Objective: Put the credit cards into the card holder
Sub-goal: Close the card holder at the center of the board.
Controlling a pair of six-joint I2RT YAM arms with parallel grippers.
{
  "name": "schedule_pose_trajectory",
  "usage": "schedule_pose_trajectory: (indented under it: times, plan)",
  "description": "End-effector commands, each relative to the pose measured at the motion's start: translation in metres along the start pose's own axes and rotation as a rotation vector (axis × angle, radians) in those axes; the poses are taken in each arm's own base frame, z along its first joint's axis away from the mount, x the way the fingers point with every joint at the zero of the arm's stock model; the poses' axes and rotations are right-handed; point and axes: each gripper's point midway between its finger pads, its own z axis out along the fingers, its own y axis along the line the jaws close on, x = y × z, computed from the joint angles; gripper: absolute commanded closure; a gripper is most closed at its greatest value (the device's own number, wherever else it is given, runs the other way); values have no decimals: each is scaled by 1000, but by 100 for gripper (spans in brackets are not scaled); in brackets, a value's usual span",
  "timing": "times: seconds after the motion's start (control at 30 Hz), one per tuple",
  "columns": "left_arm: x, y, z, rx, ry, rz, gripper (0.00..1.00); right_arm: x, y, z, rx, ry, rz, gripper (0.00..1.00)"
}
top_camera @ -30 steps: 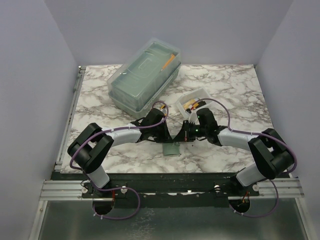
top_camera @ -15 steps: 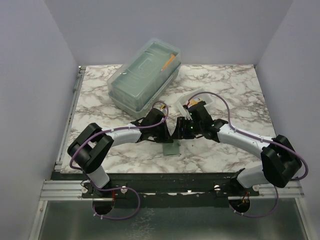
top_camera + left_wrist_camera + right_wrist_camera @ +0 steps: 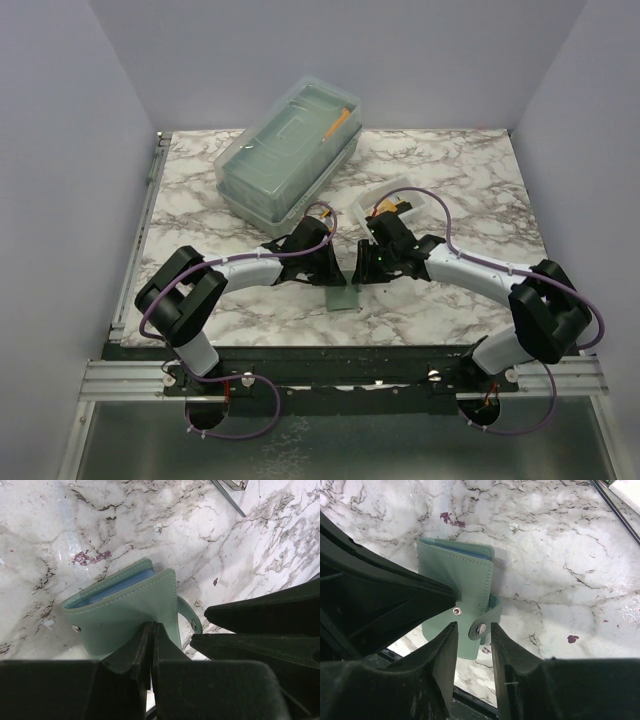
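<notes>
The card holder [image 3: 343, 298] is a grey-green wallet standing upright on the marble near the front edge. My left gripper [image 3: 153, 626] is shut, and its tips seem to pinch the holder's cover [image 3: 125, 600]. My right gripper [image 3: 473, 625] is open. It stands over the holder's near corner, with the snap strap [image 3: 487, 619] in the gap between its fingers. The left fingers [image 3: 380, 595] fill the left of the right wrist view. Small gold and black pieces that look like the credit cards [image 3: 385, 208] lie in a white tray, partly hidden by the right arm.
The white tray [image 3: 410, 190] sits just behind the right wrist. A large translucent lidded box [image 3: 285, 155] stands at the back left with a yellow-handled tool [image 3: 336, 124] on its lid. Both arms meet near the table's front edge [image 3: 330, 345].
My right gripper has gone from shut to open and shifted a little right onto the holder's strap. Its elbow has swung. The left arm and the holder have stayed put.
</notes>
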Motion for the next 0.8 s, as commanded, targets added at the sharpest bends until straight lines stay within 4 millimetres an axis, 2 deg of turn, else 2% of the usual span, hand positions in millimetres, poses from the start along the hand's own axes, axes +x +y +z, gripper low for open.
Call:
schedule_pose_trajectory:
  times: [0.0,0.27,0.37,0.63,0.77]
  plan:
    - [15,24,3,-84,38,9,98,0,-1,2,25,7,-8,65]
    - [16,25,4,-87,41,7,98,5,-5,7,34,29,-16,67]
    - [16,25,4,-86,43,8,98,7,-6,8,37,34,-17,72]
    - [16,24,4,-85,42,9,98,9,-7,9,35,40,-14,76]
    - [16,24,3,-85,42,8,98,9,-6,7,29,37,-15,85]
